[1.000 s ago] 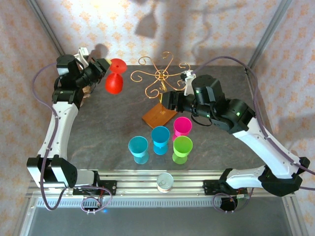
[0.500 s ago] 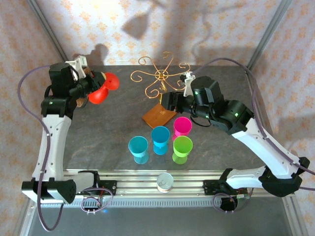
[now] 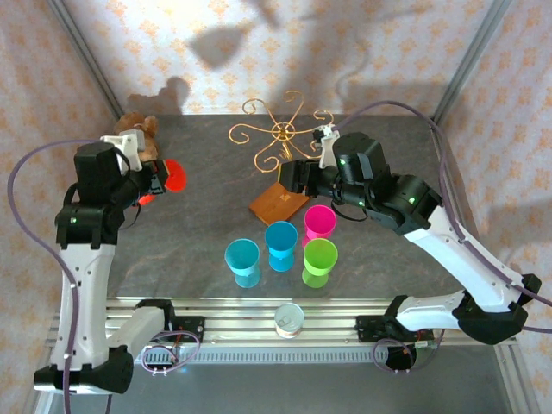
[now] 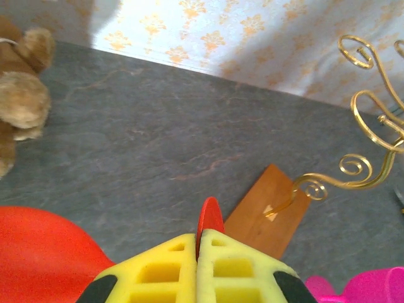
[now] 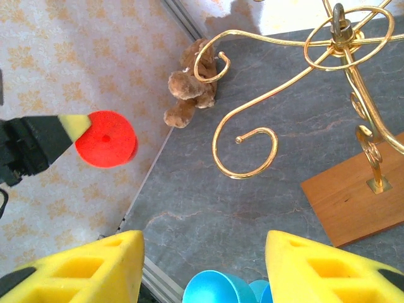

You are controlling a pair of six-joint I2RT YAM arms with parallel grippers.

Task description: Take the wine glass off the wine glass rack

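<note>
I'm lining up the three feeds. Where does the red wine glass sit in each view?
Top external: red wine glass at the left, mid-height.
Left wrist: red wine glass in the bottom left corner.
Right wrist: red wine glass at the left, mid-height.
Shared landmark: the teddy bear.

One gold wine glass rack [image 3: 282, 132] stands at the far middle on one wooden base [image 3: 278, 203]. One red wine glass [image 3: 173, 175] is at the left. Four cups stand near of the rack: two blue, the left blue cup [image 3: 242, 261] and the right blue cup [image 3: 281, 245], one pink cup [image 3: 319, 222] and one green cup [image 3: 319, 261]. One teddy bear [image 3: 138, 129] sits far left. One round tin [image 3: 289, 319] lies on the near rail. Two arms: the left arm [image 3: 82, 259] and the right arm [image 3: 448, 233]
</note>
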